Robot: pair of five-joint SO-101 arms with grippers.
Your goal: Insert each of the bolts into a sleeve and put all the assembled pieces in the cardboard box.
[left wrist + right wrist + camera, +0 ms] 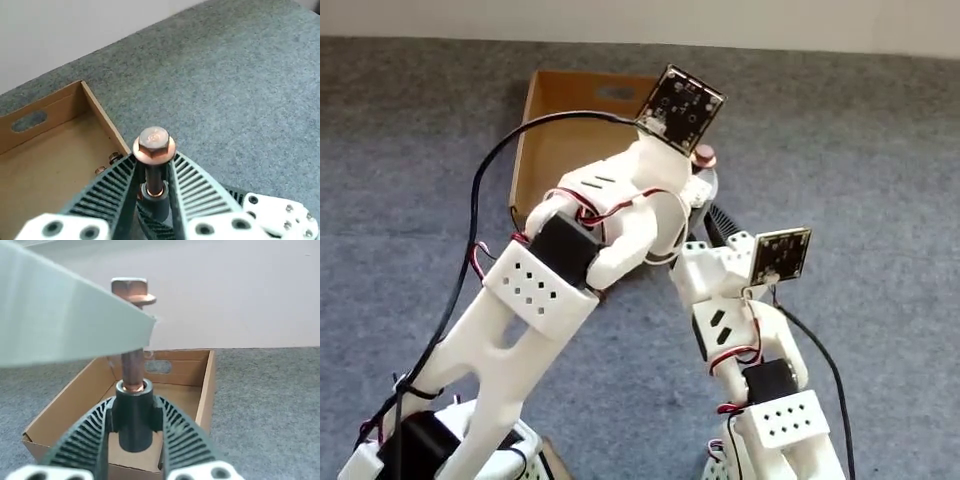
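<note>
So the left gripper point(154, 161) has its black ribbed fingers point(117, 182) pressed in on the shank of a copper-coloured hex-head bolt point(154, 145), pinching it just under the flanged head. The bolt stands upright, head up. Its lower end sits inside a dark grey cylindrical sleeve point(134, 425). The right gripper point(134, 409) is clamped on that sleeve from both sides and holds it upright with the open end on top.

In the right wrist view there's a good stretch of bare shank between the sleeve's rim and the bolt head, so the bolt isn't seated all the way down. How far it goes inside, I can't tell.

Both pieces are up off the table, held between the two arms, close to one side wall of the shallow brown cardboard box point(570, 130). In the high view the bolt head pokes out just past the left arm's wrist camera board point(682, 103), beside the box rather than over it.

The box sits on the grey felt-like table cover point(880, 120) and has an oval handle cut-out point(29, 121) in one end wall. Inside it, right against the side wall, are a couple of small copper-coloured bits point(112, 159), too small to make out properly. A white plastic part of the left arm point(60, 315) slants across the right wrist view next to the bolt head.
</note>
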